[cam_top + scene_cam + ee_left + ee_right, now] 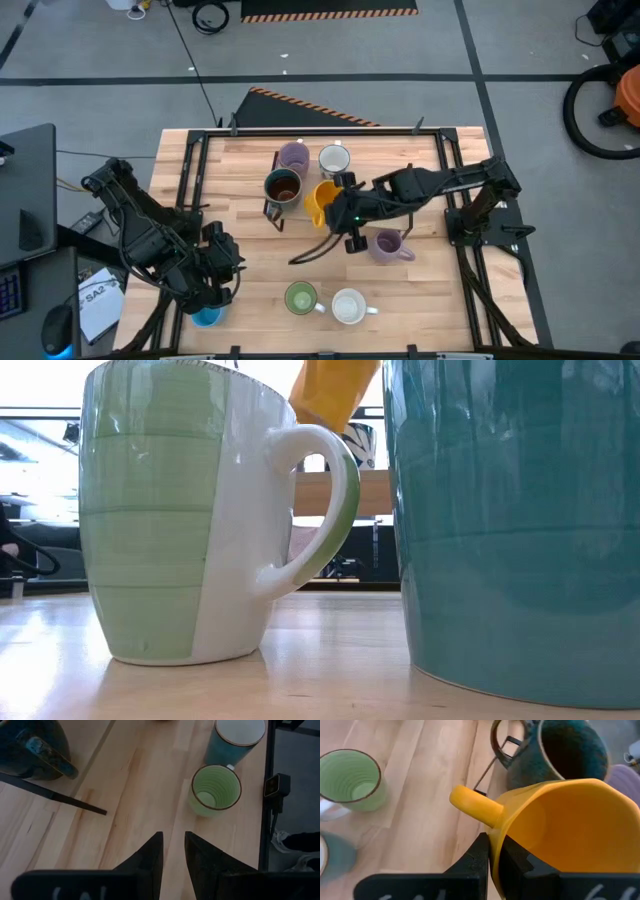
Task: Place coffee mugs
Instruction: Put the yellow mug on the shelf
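Seven mugs show from above on the pale plank table. We see the right gripper pinching the thin rim of the orange mug, one finger inside the wall and one outside, just beside the stubby round handle; the glossy mug hangs tilted off the wood. Just beyond the gripper sits the dark teal mug, speckled and matte, on a thin black wire rack. A lavender mug and a patterned white mug stand past that one. Another lavender mug rests close beside the gripper's wrist. Well apart from it, toward the table's near edge, stand the green mug, ribbed inside with a dark rim, and a teal mug, white inside.

The left gripper hovers above bare wood with its tapered fingers slightly parted, holding nothing; a blue mug shows beneath that arm.
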Available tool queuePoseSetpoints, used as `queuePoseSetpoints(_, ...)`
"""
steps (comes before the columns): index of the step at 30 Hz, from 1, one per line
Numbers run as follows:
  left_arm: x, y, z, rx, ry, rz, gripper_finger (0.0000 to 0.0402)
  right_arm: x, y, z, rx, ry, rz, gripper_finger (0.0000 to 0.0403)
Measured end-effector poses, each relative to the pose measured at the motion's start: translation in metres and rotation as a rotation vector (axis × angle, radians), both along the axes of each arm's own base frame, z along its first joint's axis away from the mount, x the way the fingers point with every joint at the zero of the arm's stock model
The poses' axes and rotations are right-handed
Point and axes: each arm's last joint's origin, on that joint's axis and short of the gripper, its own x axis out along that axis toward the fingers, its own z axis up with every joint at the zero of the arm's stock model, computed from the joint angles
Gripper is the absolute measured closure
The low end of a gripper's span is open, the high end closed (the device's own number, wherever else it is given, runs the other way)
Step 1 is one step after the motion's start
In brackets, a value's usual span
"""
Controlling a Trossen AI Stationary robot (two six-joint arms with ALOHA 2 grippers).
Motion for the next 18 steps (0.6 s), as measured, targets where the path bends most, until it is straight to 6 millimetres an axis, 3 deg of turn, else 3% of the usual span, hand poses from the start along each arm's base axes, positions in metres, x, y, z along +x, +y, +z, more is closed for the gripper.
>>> queuePoseSetpoints(7,0.000,0.000,0.000,0.003,0.003,0.000,0.0317,0.013,-0.011,-0.022,-0.016,0.117,0.052,0.0373)
queuePoseSetpoints(18,0.000,0.000,0.000,0.004,0.003,-0.001,0.0318,0.015,-0.034,-0.022,-0.018,0.129,0.024,0.0362)
